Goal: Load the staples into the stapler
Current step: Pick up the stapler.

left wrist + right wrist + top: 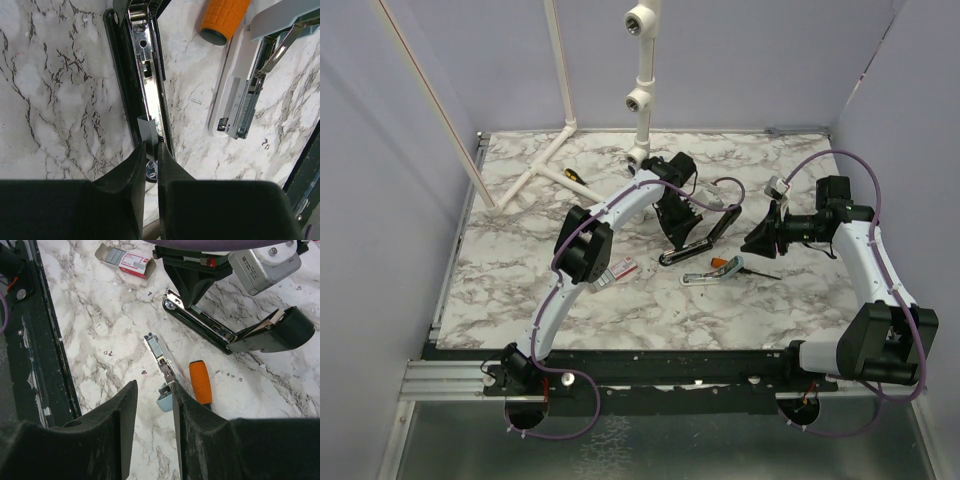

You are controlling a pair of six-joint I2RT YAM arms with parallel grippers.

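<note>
Black stapler (pixel 692 248) lies hinged open; staples box (pixel 625 268) nearby.

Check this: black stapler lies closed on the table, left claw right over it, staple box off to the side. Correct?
No. The stapler is not closed but hinged wide open, as the right wrist view shows. The rest holds: the left claw is right over it and the staple box lies off to the side.

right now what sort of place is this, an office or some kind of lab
Likely a robot test cell, not an office: a marble-patterned tabletop, plain lilac walls boxing it in, and a white pipe frame behind.
</note>
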